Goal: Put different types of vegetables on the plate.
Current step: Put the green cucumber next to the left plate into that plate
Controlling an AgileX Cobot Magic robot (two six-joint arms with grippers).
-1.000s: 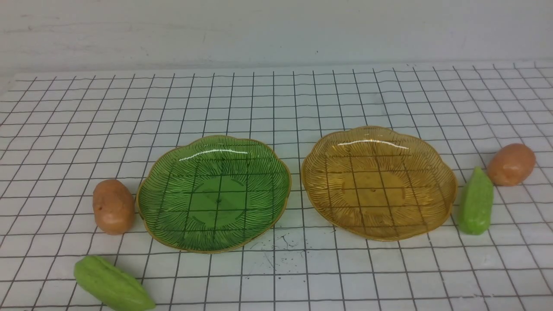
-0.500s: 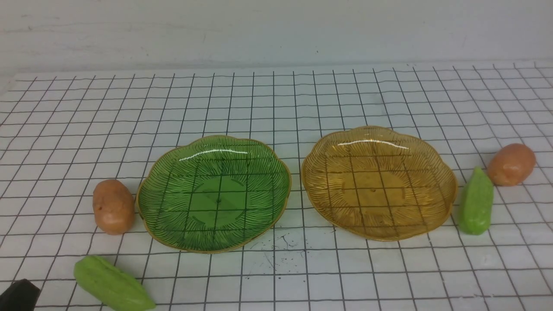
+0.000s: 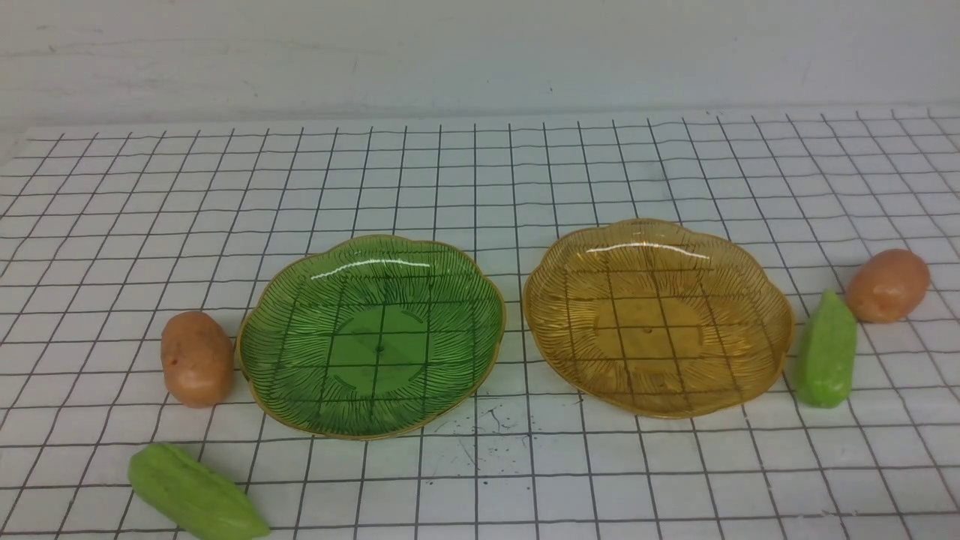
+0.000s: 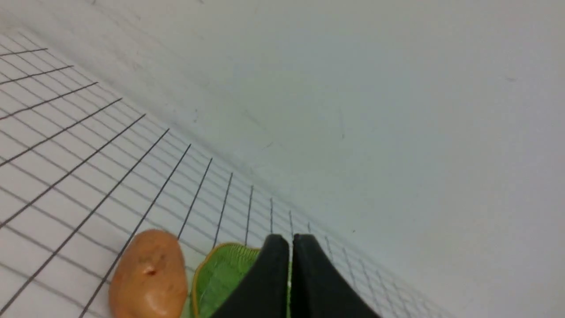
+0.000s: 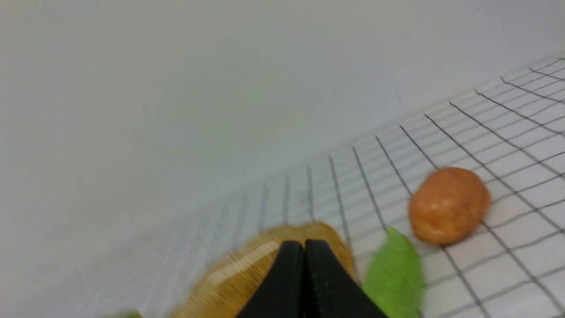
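Gone from the front view's near-left corner, the left jaws are hanging clenched and empty, as are the right jaws; the left potato (image 3: 196,358) is lying ahead of them, slightly leftward, pointing lengthwise away.

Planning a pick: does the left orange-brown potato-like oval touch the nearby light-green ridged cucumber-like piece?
Apart: front view shows bare cloth between oval and piece.

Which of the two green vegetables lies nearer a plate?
The right green vegetable, beside the amber plate; the left green vegetable lies well clear of the green plate.
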